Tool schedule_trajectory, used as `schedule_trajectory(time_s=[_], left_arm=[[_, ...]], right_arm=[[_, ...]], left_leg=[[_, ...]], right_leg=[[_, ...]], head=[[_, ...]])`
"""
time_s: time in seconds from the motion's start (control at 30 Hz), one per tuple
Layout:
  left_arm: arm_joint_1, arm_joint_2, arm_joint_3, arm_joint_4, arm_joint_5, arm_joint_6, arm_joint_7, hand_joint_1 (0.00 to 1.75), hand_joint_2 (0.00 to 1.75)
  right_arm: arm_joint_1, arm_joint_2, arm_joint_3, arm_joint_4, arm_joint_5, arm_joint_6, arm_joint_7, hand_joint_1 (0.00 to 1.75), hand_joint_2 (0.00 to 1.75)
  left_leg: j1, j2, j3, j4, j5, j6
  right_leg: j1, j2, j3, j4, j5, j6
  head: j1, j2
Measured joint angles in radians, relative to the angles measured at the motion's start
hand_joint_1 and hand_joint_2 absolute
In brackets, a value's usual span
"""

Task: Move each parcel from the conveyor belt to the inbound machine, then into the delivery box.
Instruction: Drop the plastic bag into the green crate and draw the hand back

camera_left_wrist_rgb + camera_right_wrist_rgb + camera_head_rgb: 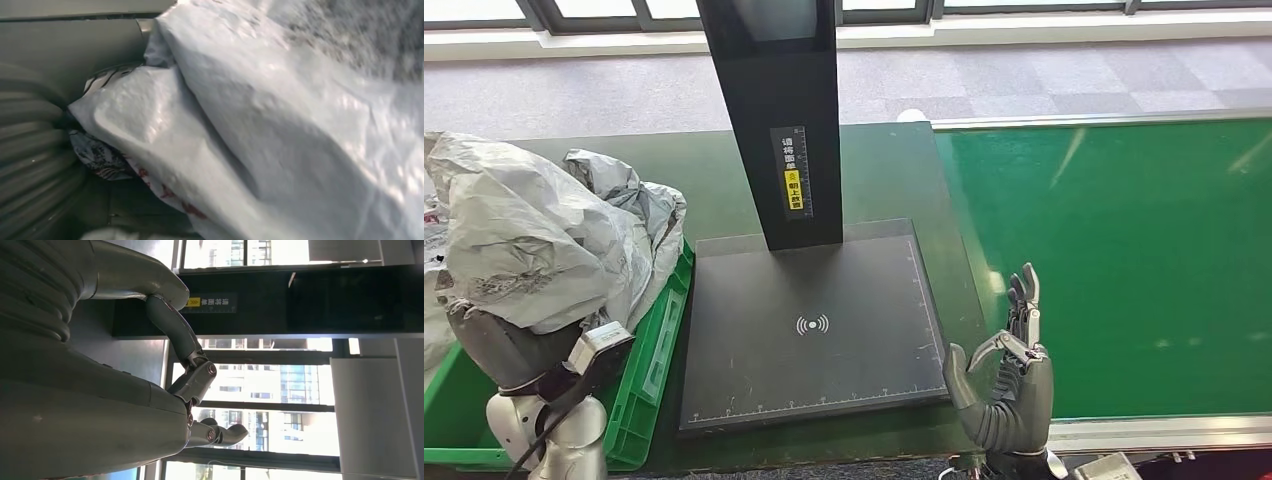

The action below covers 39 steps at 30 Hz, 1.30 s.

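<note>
At the lower left of the head view the left hand point(499, 340) grips a large crumpled grey-white parcel point(534, 235), holding it above the green delivery box point(652, 370); the bag bulges up and to the right, another parcel behind it reaching the box's right wall. The left wrist view is close on the same parcel point(280, 130) — white wrinkled plastic with a patch of dark print and some red marks along a lower fold — and the hand's ribbed cover sits at the left edge. The inbound machine point(814, 320) fills the centre of the head view: a flat black plate with a wireless symbol, and a black column rising from its back edge with a small yellow label. To the right lies the green conveyor belt point(1124, 260). At the lower centre-right the right hand point(1009, 375) stands upright between plate and belt, fingers apart and holding nothing — in its wrist view the fingers point(187, 385) are loosely bent against bright windows.
</note>
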<state>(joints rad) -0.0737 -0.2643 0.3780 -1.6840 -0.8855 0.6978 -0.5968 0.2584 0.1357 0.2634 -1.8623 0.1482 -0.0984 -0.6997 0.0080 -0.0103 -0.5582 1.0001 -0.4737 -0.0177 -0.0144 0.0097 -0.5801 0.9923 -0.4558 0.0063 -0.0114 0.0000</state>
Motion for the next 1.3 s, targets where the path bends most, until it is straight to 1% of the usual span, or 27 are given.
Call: schedule_trajectory(time_s=[0.07, 0.1, 0.17, 0.23, 0.3, 0.4, 0.5, 0.6, 0.73, 0.93, 1.0, 1.07, 1.1, 1.2, 1.23, 1.3], left_arm=[[-0.015, -0.015, 0.049, -0.004, -0.011, 0.000, -0.042, 1.75, 1.75], [-0.018, -0.019, 0.067, -0.011, 0.030, 0.000, -0.061, 1.75, 1.75], [-0.012, -0.020, 0.083, -0.048, 0.164, 0.000, -0.079, 1.75, 1.75], [0.004, -0.019, 0.084, -0.122, 0.287, 0.001, -0.080, 1.75, 1.75], [0.023, -0.018, 0.080, -0.214, 0.353, 0.001, -0.082, 1.75, 1.75], [0.039, -0.018, 0.070, -0.344, 0.372, 0.001, -0.082, 1.75, 1.75], [0.045, -0.018, 0.059, -0.437, 0.382, 0.001, -0.082, 1.75, 1.75], [0.046, -0.018, 0.056, -0.495, 0.382, 0.001, -0.082, 1.75, 1.75], [0.046, -0.017, 0.052, -0.528, 0.363, 0.001, -0.082, 1.75, 1.75], [0.044, -0.018, 0.045, -0.529, 0.324, 0.000, -0.082, 1.75, 1.75], [0.040, -0.017, 0.037, -0.496, 0.267, 0.000, -0.082, 1.75, 1.75], [0.027, -0.016, 0.024, -0.418, 0.143, 0.000, -0.068, 1.75, 1.75], [0.017, -0.015, 0.015, -0.370, 0.060, -0.001, -0.044, 1.75, 1.75], [-0.014, -0.003, -0.024, -0.226, -0.182, -0.009, 0.094, 1.75, 1.75], [-0.020, 0.002, -0.037, -0.189, -0.226, -0.012, 0.127, 1.75, 1.75], [-0.028, 0.008, -0.054, -0.137, -0.253, -0.013, 0.148, 1.75, 1.75]], right_arm=[[0.000, 0.000, 0.000, 0.000, 0.000, 0.000, 0.000, 0.00, 1.75], [0.000, 0.000, 0.000, 0.000, -0.001, 0.000, 0.000, 0.00, 1.75], [-0.001, 0.000, -0.001, 0.001, -0.004, 0.001, 0.000, 0.00, 1.75], [-0.002, 0.000, -0.001, 0.001, -0.009, 0.001, 0.000, 0.00, 1.75], [-0.004, 0.000, -0.001, 0.004, -0.013, 0.002, 0.000, 0.00, 1.75], [-0.012, 0.000, -0.001, 0.011, -0.019, 0.010, 0.000, 0.00, 1.75], [-0.021, 0.000, -0.001, 0.019, -0.023, 0.022, 0.000, 0.00, 1.75], [-0.030, 0.000, -0.002, 0.027, -0.027, 0.026, 0.000, 0.00, 1.75], [-0.032, 0.000, -0.003, 0.032, -0.034, 0.019, 0.000, 0.00, 1.75], [-0.032, 0.000, -0.003, 0.033, -0.032, 0.015, 0.000, 0.00, 1.75], [-0.031, 0.000, -0.003, 0.033, -0.030, 0.014, 0.000, 0.00, 1.75], [-0.029, 0.000, -0.003, 0.033, -0.030, 0.013, 0.000, 0.00, 1.75], [-0.029, 0.000, -0.003, 0.033, -0.029, 0.013, 0.000, 0.00, 1.75], [-0.029, 0.000, -0.004, 0.033, -0.027, 0.019, 0.000, 0.00, 1.75], [-0.029, 0.000, -0.004, 0.033, -0.026, 0.021, 0.000, 0.00, 1.75], [-0.027, 0.000, -0.004, 0.033, -0.025, 0.021, 0.000, 0.00, 1.75]], left_leg=[[0.000, 0.000, 0.000, 0.000, 0.000, 0.000], [0.000, 0.001, 0.000, 0.000, 0.000, 0.000], [0.000, 0.003, 0.000, 0.000, 0.000, 0.000], [0.000, 0.003, 0.000, 0.000, 0.000, 0.000], [0.001, 0.002, 0.000, 0.000, 0.000, 0.000], [0.001, 0.001, -0.001, 0.000, 0.000, 0.000], [0.001, 0.001, -0.001, 0.000, -0.001, 0.000], [0.001, 0.001, 0.000, 0.000, 0.000, 0.000], [0.001, 0.001, 0.000, 0.000, 0.000, 0.000], [0.001, 0.001, 0.000, 0.000, 0.000, 0.000], [0.000, 0.001, 0.001, 0.000, 0.000, 0.000], [0.000, 0.000, 0.001, 0.000, 0.000, 0.000], [0.000, -0.001, 0.001, 0.000, 0.000, 0.000], [0.000, 0.001, 0.001, 0.000, 0.000, 0.000], [0.000, 0.002, 0.001, 0.000, 0.000, 0.000], [0.000, 0.004, 0.001, 0.000, 0.000, 0.000]], right_leg=[[0.000, 0.000, 0.000, 0.000, 0.000, 0.000], [0.000, 0.001, 0.000, 0.000, 0.000, 0.000], [0.000, 0.003, -0.001, 0.000, 0.000, 0.000], [0.001, 0.003, -0.001, 0.001, 0.000, 0.000], [0.001, 0.002, -0.001, 0.001, 0.000, 0.000], [0.000, 0.002, -0.001, 0.000, -0.001, -0.001], [0.000, 0.002, -0.001, 0.000, -0.001, 0.000], [0.000, 0.001, -0.001, 0.000, -0.001, 0.000], [0.000, 0.001, 0.000, 0.000, -0.001, 0.000], [0.000, 0.001, -0.001, 0.000, -0.001, -0.001], [0.000, 0.001, -0.001, 0.000, -0.001, -0.001], [0.000, 0.000, -0.001, 0.000, -0.001, 0.000], [0.000, -0.001, 0.000, 0.000, -0.001, 0.000], [0.000, 0.001, 0.000, 0.000, 0.000, -0.001], [0.000, 0.002, -0.001, 0.000, 0.001, -0.001], [0.000, 0.004, -0.001, 0.000, 0.002, -0.001]], head=[[0.000, 0.000], [0.000, 0.000], [0.000, 0.000], [0.000, 0.000], [0.000, 0.000], [0.000, 0.000], [0.000, 0.000], [0.000, 0.000], [0.000, 0.000], [0.000, 0.000], [0.000, 0.000], [0.000, 0.000], [0.000, 0.000], [0.000, 0.000], [0.000, 0.000], [0.000, 0.000]])
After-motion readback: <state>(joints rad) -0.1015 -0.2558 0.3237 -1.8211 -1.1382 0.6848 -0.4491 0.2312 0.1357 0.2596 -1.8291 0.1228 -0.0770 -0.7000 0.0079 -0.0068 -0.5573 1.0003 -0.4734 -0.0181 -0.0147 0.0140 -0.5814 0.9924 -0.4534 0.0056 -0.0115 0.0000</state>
